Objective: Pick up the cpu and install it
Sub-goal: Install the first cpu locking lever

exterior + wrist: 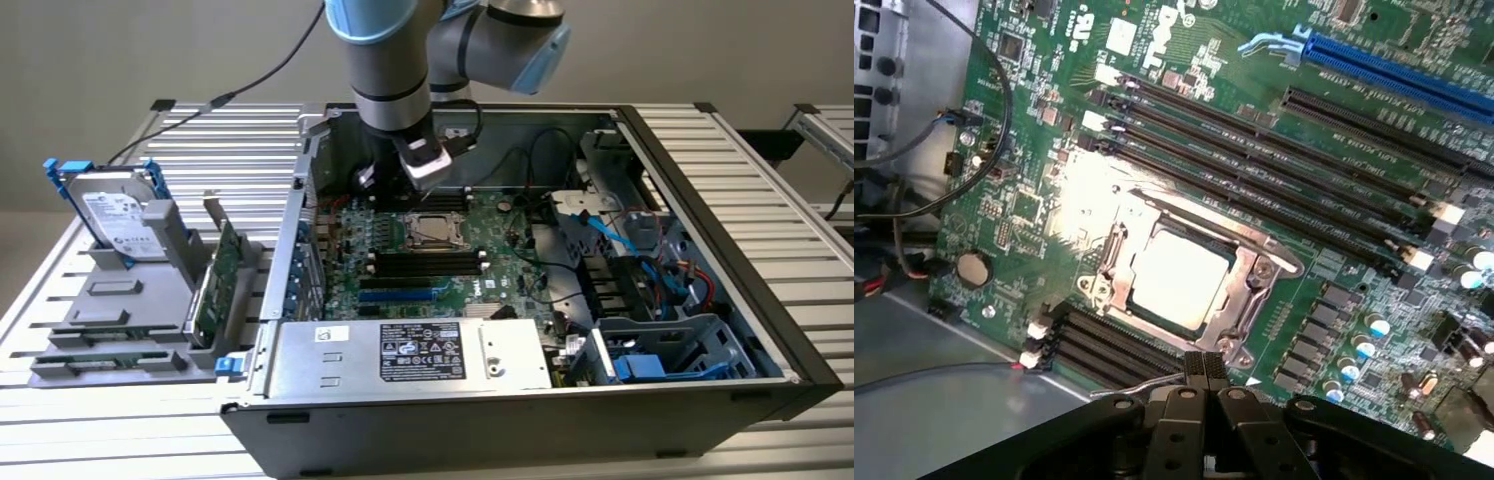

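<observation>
End effector [1204,364] with both fingers pressed together, pinching nothing, tips poised over the rim of the socket frame [1259,262]; touching the frame or just clear of it, impossible to tell. Right beside the tips, the cpu [1179,280], dull silver top up, lying flat inside that frame on the motherboard [1044,215]. Seated where it belongs, by the look of it, which probably explains the empty, closed grip. Thin latch lever [1149,382] next to the tips; locked down or loose, hard to judge. Bright glare across the board beside the socket, washing out detail there. Outward, black memory slots [1274,150] alongside, then the open computer case [787,345] on the slatted counter [747,140], with the arm [387,70] reaching down into its far half. Well apart, at the exterior view's left, hard drive [114,212] upright in a grey rack [120,300], green cards [220,275] just beside it.
</observation>
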You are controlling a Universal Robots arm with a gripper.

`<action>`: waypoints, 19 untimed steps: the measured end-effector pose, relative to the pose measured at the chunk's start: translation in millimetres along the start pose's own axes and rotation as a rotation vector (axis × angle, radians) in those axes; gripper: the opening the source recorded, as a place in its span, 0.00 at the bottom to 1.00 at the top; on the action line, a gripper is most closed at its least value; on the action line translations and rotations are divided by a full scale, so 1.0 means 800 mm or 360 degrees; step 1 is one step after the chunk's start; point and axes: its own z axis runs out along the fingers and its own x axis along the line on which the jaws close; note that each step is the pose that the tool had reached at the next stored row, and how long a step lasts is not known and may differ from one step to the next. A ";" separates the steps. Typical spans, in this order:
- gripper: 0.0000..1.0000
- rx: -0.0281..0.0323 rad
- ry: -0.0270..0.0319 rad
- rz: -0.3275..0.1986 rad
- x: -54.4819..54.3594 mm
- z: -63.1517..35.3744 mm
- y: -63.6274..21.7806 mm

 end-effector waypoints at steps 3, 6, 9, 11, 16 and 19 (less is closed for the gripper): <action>0.11 -0.00092 -0.00117 -0.0023 -0.004 0.000 -0.002; 0.11 -0.00087 -0.00105 -0.0030 -0.005 0.001 -0.006; 0.11 -0.00071 -0.00099 -0.0037 -0.006 0.003 -0.008; 0.11 -0.00045 -0.00094 -0.0042 -0.006 0.005 -0.009; 0.11 0.00092 -0.00140 -0.0116 -0.006 0.010 -0.010; 0.11 0.00199 -0.00190 -0.0167 -0.007 0.014 -0.010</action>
